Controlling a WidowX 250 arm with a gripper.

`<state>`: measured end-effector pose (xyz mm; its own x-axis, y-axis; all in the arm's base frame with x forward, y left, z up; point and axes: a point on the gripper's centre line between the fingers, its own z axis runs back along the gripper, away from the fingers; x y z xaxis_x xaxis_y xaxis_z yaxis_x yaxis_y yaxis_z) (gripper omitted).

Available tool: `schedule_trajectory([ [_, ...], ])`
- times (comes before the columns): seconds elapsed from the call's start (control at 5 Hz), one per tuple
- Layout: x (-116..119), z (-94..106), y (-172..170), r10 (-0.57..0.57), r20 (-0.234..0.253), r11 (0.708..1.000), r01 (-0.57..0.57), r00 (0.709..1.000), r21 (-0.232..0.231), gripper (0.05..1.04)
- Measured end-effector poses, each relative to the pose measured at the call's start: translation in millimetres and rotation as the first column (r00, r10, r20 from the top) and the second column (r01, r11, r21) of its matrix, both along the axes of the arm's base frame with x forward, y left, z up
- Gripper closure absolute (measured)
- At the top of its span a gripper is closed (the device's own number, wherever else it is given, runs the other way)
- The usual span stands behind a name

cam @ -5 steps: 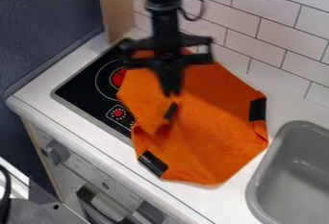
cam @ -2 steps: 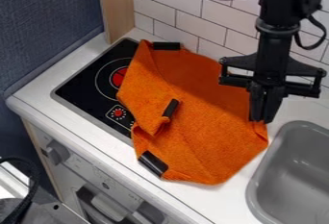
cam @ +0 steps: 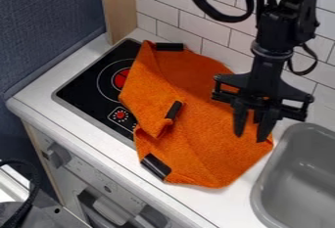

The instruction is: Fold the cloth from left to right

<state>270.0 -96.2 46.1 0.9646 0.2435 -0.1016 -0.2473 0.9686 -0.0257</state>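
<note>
While the pincer [cam: 252,136] hangs spread, white tiles [cam: 196,26] back the counter [cam: 118,154] and grey sink [cam: 304,183].

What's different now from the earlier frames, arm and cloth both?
The gripper swung from near the cloth's folded flap to the picture's right, then slightly back left. Its fingers have spread since the last frame; whether they had gripped cloth, I cannot tell. Cloth and flap look unchanged.
</note>
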Motion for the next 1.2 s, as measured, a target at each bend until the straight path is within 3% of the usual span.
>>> schedule_trajectory([
  [0.2, -4.7, -10.4, 14.0, 0.029, -0.01, 0.999, -0.029, 1.0, -0.018, 0.307],
  [0.4, -2.1, -13.2, 35.2, 0.071, -0.011, 0.997, -0.071, 0.997, -0.015, 0.083],
  [0.6, 2.9, -6.3, 54.6, 0.082, -0.028, 0.997, -0.082, 0.996, -0.002, 0.083],
  [0.8, 9.4, 5.4, 87.0, 0.14, -0.016, 0.99, -0.14, 0.99, -0.008, 0.083],
  [1.0, 17.9, 23.4, 116.5, 0.216, 0.03, 0.976, -0.216, 0.976, -0.005, 0.083],
  [1.2, 32.7, 42.1, 136.6, 0.278, 0.061, 0.96, -0.276, 0.959, -0.037, 0.083],
])
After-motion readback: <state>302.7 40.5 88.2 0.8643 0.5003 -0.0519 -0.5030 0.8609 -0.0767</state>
